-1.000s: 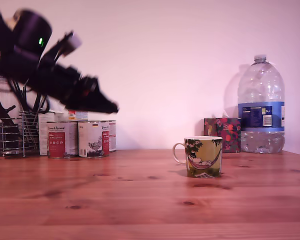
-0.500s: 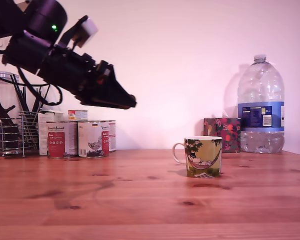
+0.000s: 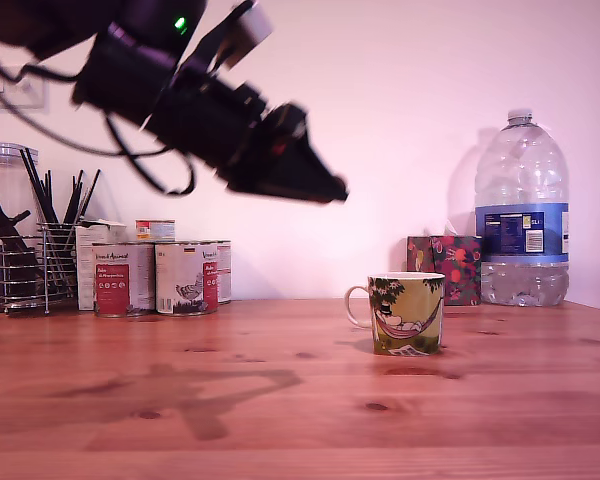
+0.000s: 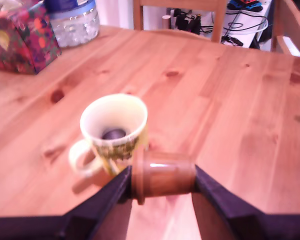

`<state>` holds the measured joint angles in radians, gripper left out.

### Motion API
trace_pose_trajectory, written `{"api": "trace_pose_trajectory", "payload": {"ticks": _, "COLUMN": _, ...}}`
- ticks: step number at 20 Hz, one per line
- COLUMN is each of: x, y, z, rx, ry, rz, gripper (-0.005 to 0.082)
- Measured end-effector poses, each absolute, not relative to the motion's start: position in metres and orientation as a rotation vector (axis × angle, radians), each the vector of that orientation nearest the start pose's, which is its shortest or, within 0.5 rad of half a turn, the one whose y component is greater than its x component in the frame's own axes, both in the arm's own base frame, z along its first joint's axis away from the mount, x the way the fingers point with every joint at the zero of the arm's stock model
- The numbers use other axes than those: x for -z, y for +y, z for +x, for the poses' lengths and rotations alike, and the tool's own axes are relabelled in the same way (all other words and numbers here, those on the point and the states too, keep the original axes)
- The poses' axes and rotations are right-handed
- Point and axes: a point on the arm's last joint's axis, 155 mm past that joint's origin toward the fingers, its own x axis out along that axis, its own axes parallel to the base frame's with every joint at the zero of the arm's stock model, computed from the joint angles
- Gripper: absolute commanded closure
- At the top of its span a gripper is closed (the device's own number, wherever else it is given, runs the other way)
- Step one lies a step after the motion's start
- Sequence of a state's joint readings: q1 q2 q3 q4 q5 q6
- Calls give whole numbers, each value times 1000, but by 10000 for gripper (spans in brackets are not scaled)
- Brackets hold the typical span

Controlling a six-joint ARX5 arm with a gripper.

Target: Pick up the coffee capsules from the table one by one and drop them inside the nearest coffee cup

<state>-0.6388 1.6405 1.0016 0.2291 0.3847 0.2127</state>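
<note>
Capsule (image 4: 162,174) in hand: my gripper (image 4: 160,181) is clamped on it, one finger on each end, so its long axis runs straight across between the fingers. Darker rim sits against one finger, the narrower end against the other; it lies on its side, not upright.

Step as I read it: carrying to the cup (image 4: 115,131). In the exterior view my gripper (image 3: 315,188) is high above the table (image 3: 280,400), off to that view's left of the cup (image 3: 407,313), well apart from it. So not over the mouth yet.

Next move needs: travel further toward the cup until the capsule is above the opening, come lower, then release. Mouth is wider than the capsule, so tolerance looks fair.

Wrist view shows a dark round item (image 4: 113,133) already at the cup bottom, probably another capsule, too blurred to confirm. Cup is upright.
</note>
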Motion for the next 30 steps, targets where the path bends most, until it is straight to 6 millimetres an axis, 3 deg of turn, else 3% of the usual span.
{"api": "trace_pose_trajectory", "payload": {"ticks": 3, "x": -205, "y": -358, "z": 364, "rx": 1049, "ry": 274, "rz": 241, "gripper": 624}}
{"api": "trace_pose_trajectory", "payload": {"ticks": 5, "x": -211, "y": -366, "z": 377, "rx": 1043, "ry": 278, "rz": 242, "gripper": 624}}
{"api": "trace_pose_trajectory", "payload": {"ticks": 11, "x": -166, "y": -388, "z": 407, "rx": 1048, "ry": 468, "rz": 264, "gripper": 624}}
{"api": "trace_pose_trajectory", "payload": {"ticks": 17, "x": -171, "y": -408, "z": 435, "rx": 1047, "ry": 504, "rz": 266, "gripper": 623}}
{"api": "trace_pose_trajectory", "payload": {"ticks": 20, "x": -158, "y": -415, "z": 443, "rx": 1047, "ry": 542, "rz": 268, "gripper": 622}}
{"api": "trace_pose_trajectory", "payload": {"ticks": 25, "x": -118, "y": -421, "z": 444, "rx": 1051, "ry": 631, "rz": 278, "gripper": 622}}
{"api": "trace_pose_trajectory", "payload": {"ticks": 30, "x": -116, "y": -426, "z": 440, "rx": 1059, "ry": 636, "rz": 284, "gripper": 621}}
